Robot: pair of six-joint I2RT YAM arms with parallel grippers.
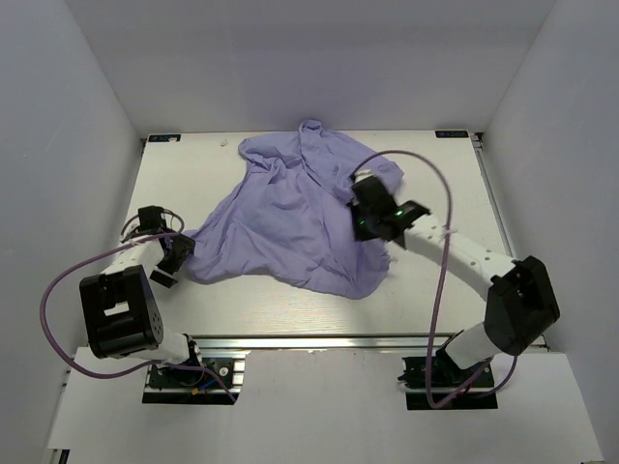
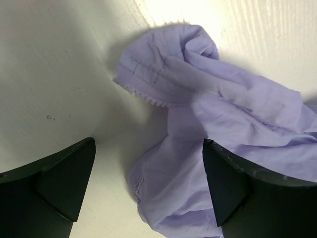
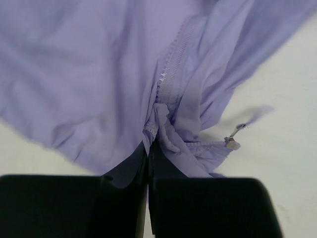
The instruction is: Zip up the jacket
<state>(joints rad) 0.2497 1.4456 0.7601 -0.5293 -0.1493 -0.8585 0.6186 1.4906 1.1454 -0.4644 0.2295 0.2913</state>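
The lavender jacket (image 1: 290, 213) lies crumpled across the middle of the white table. My right gripper (image 1: 363, 215) is over its right side, shut on a fold of the jacket (image 3: 99, 74) beside the zipper teeth (image 3: 171, 69). The metal zipper slider (image 3: 231, 143) hangs loose to the right of my fingers. My left gripper (image 1: 174, 253) is open at the jacket's left tip. In the left wrist view a hemmed edge of the jacket (image 2: 208, 114) lies between and ahead of my open fingers (image 2: 225, 178), not touching them.
The white table (image 1: 435, 290) is walled in white on the left, back and right. The right arm's purple cable (image 1: 440, 193) loops above the table's right side. The left arm's cable (image 1: 58, 290) loops at the left.
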